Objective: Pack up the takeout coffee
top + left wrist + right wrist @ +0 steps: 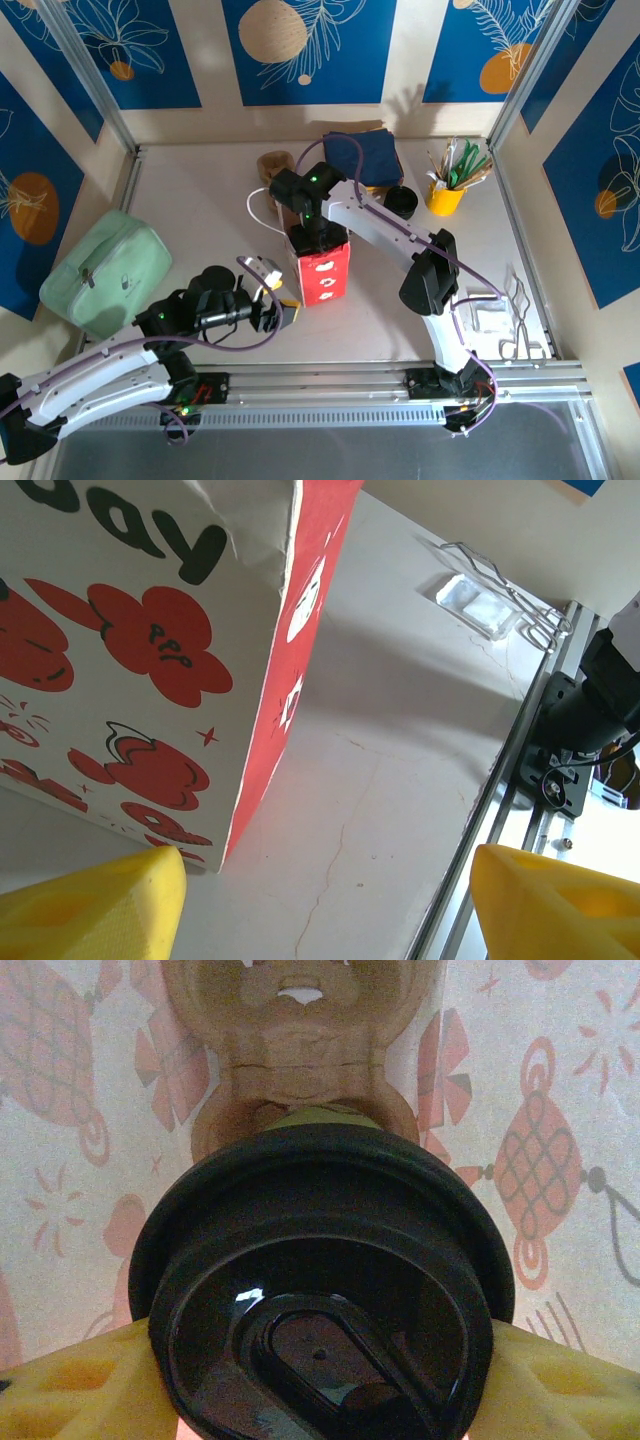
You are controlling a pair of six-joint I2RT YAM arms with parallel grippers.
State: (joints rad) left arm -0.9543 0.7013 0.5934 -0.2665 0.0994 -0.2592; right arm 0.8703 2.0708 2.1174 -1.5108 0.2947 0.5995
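Observation:
The takeout coffee [320, 1300] shows from above as a black sip lid; its paper body is hidden under the lid. My right gripper [320, 1380] is shut on it, one yellow finger [80, 1385] pressed to each side of the lid. It stands inside the red and white paper bag [325, 272], in a brown cardboard carrier [300, 1020] at the bottom. From above, the right gripper [318, 235] reaches down into the bag's mouth. My left gripper [278, 290] stands open and empty beside the bag's near left corner [215, 855], with bare table between the left gripper's [325, 900] fingers.
A green pouch [105, 265] lies at the left. At the back stand a brown cup stack [273, 163], navy napkins [362, 155], black lids [402, 202] and a yellow cup of stirrers [447, 190]. A clear plastic tray [495, 315] sits near the right rail.

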